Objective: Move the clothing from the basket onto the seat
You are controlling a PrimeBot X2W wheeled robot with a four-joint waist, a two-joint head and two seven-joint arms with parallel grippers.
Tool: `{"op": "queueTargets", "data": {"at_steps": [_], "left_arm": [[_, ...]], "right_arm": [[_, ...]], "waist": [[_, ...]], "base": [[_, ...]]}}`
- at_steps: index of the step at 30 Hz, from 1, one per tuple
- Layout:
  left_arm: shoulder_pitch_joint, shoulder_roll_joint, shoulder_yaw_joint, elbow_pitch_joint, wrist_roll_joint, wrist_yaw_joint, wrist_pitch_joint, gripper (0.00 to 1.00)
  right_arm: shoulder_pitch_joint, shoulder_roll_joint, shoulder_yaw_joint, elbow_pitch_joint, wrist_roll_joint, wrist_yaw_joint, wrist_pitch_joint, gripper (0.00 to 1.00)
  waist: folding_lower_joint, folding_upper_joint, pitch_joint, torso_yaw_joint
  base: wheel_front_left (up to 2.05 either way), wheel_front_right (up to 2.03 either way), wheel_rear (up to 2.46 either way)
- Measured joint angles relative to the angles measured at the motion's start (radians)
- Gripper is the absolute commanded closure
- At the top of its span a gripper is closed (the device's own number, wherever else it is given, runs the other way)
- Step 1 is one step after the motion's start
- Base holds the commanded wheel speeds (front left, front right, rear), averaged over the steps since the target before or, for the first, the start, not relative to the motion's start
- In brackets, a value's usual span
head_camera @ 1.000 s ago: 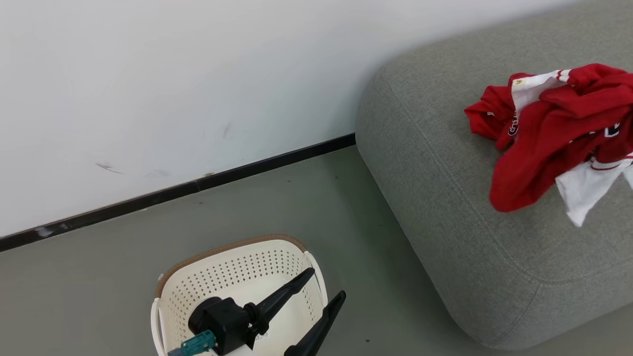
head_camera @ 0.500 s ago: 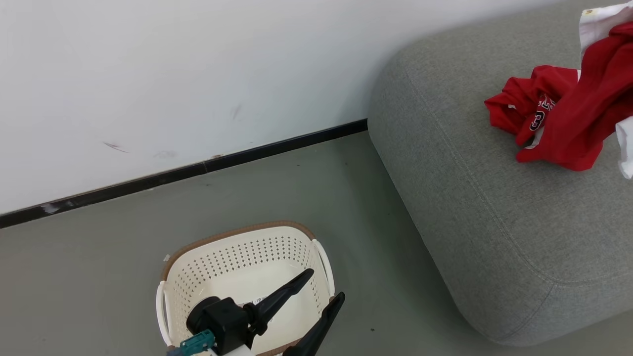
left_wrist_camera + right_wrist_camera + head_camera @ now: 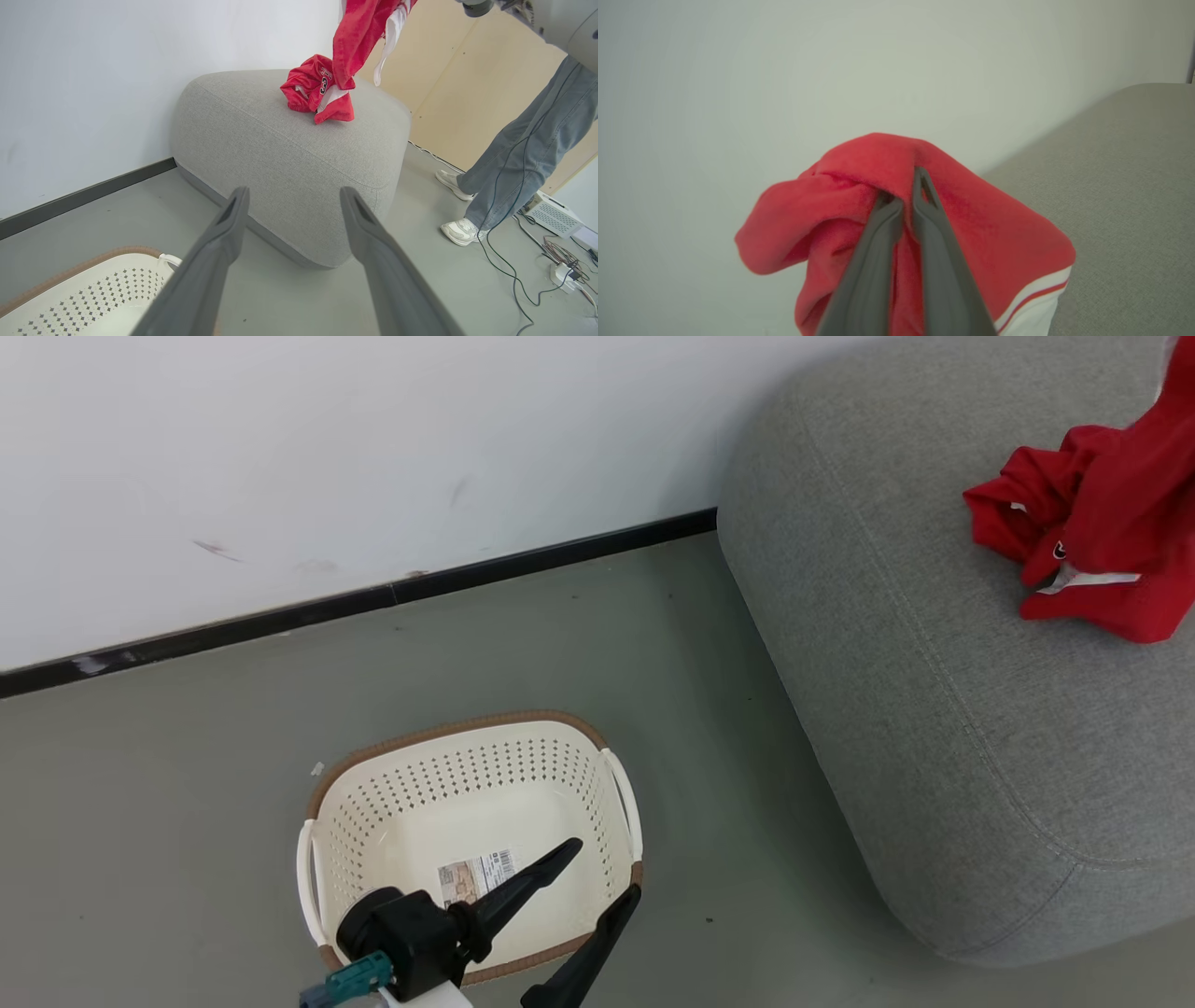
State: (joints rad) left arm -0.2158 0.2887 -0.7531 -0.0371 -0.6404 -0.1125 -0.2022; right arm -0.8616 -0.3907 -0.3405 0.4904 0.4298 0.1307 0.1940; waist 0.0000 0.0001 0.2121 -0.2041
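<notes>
The cream-white basket (image 3: 467, 775) stands on the floor with its bare bottom and barcode label showing. My left gripper (image 3: 605, 870) hovers open over its right rim; in the left wrist view its gripper (image 3: 295, 192) points at the grey seat (image 3: 280, 144). One red garment (image 3: 310, 88) printed with a number lies crumpled on the seat (image 3: 934, 709). A second red garment with white trim (image 3: 359, 37) hangs above it, touching the pile. My right gripper (image 3: 903, 186) is shut on this hanging garment (image 3: 971, 224). The clothing (image 3: 1092, 541) sits at the head view's right edge.
A white wall with a dark baseboard (image 3: 373, 602) runs behind the basket and seat. A person's legs (image 3: 528, 149) in jeans and white shoes stand right of the seat, near cables and white boxes (image 3: 551, 219) on the grey floor (image 3: 187, 784).
The head camera has shifted, so the basket sits higher in view and its label shows. The held garment has risen off the seat toward the upper right edge. The left gripper stays open.
</notes>
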Motion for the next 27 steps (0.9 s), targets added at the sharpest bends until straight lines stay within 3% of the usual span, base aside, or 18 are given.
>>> {"op": "queueTargets", "data": {"at_steps": [13,20,23,27], "left_arm": [[-0.029,0.039,0.007,-0.049,0.000,0.000,0.043,0.00],[-0.035,0.062,0.017,-0.072,0.000,0.000,0.061,0.00],[-0.046,0.072,0.032,-0.087,0.000,0.002,0.069,0.00],[-0.048,0.093,0.039,-0.098,0.000,0.004,0.078,0.00]], "right_arm": [[-0.087,-0.024,-0.109,0.073,0.003,0.000,0.010,1.00],[-0.085,0.003,-0.144,0.109,0.000,0.000,0.003,1.00],[-0.078,0.050,-0.168,0.116,-0.011,0.000,-0.019,1.00],[-0.079,0.036,-0.174,0.139,-0.011,0.000,-0.019,1.00]], "waist": [[0.0000,0.0000,0.093,0.009],[0.0000,0.0000,0.144,0.008],[0.0000,0.0000,0.172,0.007],[0.0000,0.0000,0.200,0.005]], "base": [[0.00,0.00,0.00],[0.00,0.00,0.00],[0.00,0.00,0.00],[0.00,0.00,0.00]]}}
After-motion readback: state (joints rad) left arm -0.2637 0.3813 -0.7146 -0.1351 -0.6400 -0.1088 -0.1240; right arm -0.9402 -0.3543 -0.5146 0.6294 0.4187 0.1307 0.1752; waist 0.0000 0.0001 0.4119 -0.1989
